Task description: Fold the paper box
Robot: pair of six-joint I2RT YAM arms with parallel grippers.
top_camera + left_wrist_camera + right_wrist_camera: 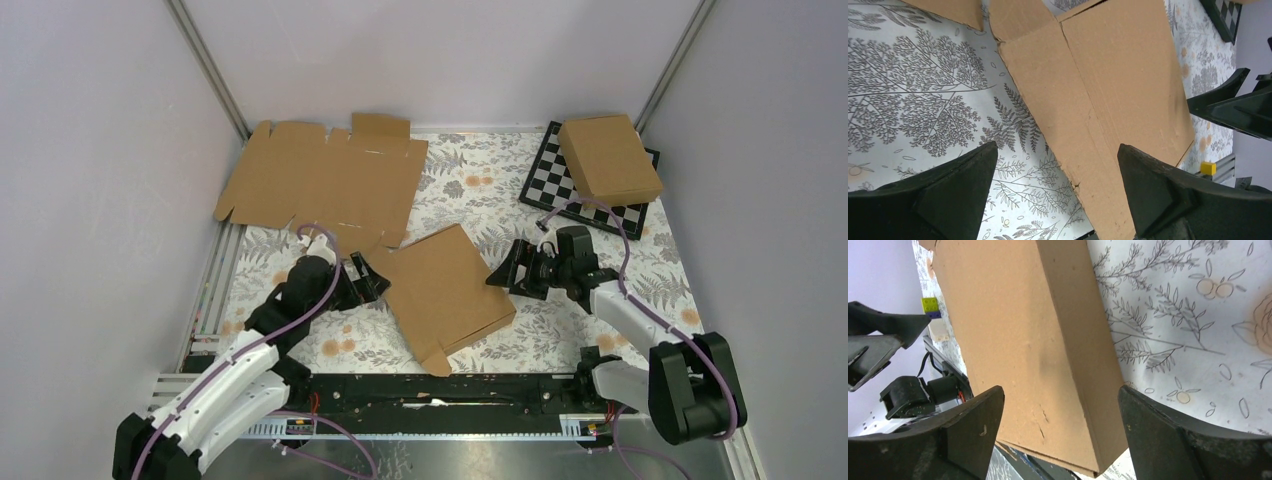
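While both arms flank it, the paper box (447, 292) lies flat and skewed near the centre of the top view, on the floral table cover (560, 325), with a small tab jutting at its lower edge. It looks light and thin, stiff across its panels but ready to give at the creases, and its smooth face would probably slide on the cover if pushed from one side only. A free flap edge seems the best place to take hold, with the other gripper pinning the main panel. The left gripper (368, 280) sits at the box's left edge, jaws spread wide, pinching nothing. The right gripper (508, 268) sits at its upper right edge, jaws likewise spread, straddling the rim without closing on it. A wide flat cardboard sheet (320, 180) at upper left reaches the box's upper left corner, touching or not I cannot tell, and could snag a rising flap. The chessboard (545, 185) at upper right, carrying another brown box (610, 158), stands well apart
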